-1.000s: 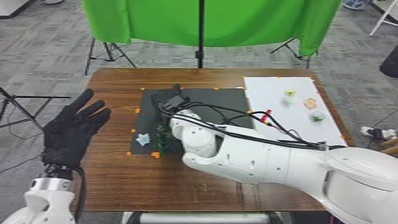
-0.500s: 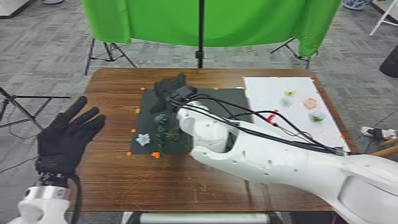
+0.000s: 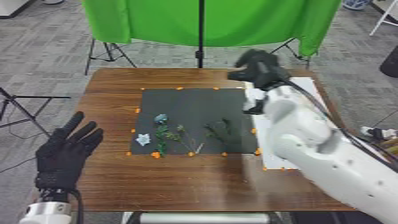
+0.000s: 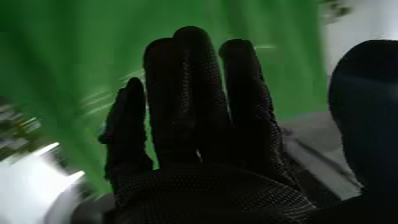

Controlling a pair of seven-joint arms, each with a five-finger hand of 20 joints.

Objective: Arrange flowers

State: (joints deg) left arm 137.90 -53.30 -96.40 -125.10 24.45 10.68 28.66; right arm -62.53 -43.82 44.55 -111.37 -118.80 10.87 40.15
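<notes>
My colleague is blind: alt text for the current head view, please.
Flowers and stems lie on a dark mat on a wooden table. The robot's right hand is near the far edge, the left hand at the left edge.

In the head view, the right hand [image 3: 258,70] is blurred at the far right of the table [image 3: 169,187], too smeared to separate its fingers. The right arm [image 3: 306,130], also blurred, hides much of the white sheet [image 3: 274,160] and part of the table's right side; the arm's near end is cut off. The left arm [image 3: 49,212] is cut off at the near side. The thin stems [image 3: 213,132] on the dark mat are too small to tell apart surely. In the right wrist view, the edge crops the thumb [image 4: 369,110].
</notes>
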